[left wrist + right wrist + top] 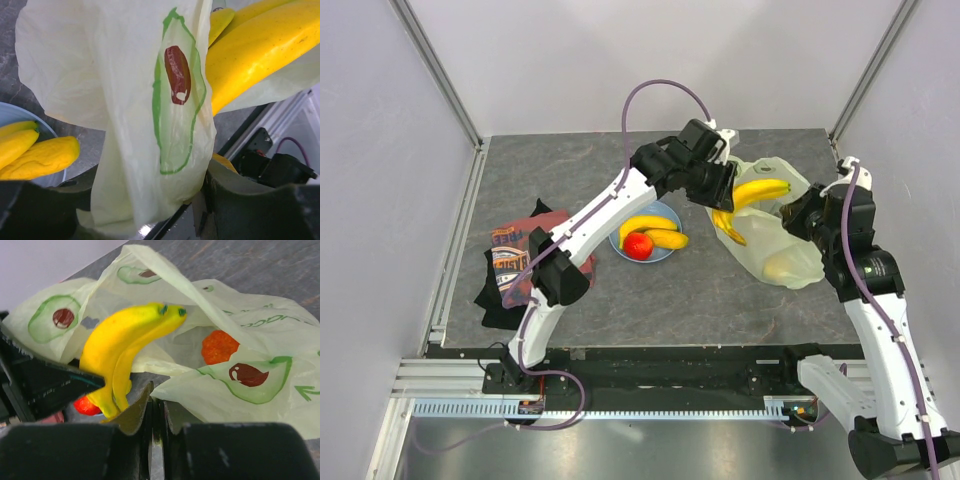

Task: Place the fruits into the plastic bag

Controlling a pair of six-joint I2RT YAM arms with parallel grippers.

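Top view: the left end effector [720,190] grips a bunch of yellow bananas [760,190] over the mouth of the translucent pale-green plastic bag [788,255], far right on the grey surface [670,295]. Two more yellow bananas [655,230] and a red round fruit [638,246] lie on the round blue plate [663,257].

Left wrist view: bag film hangs between the fingers.

Right wrist view: the right end effector [154,412], pressed together, pinches the bag rim. An orange-red round fruit [219,346] shows through the film.
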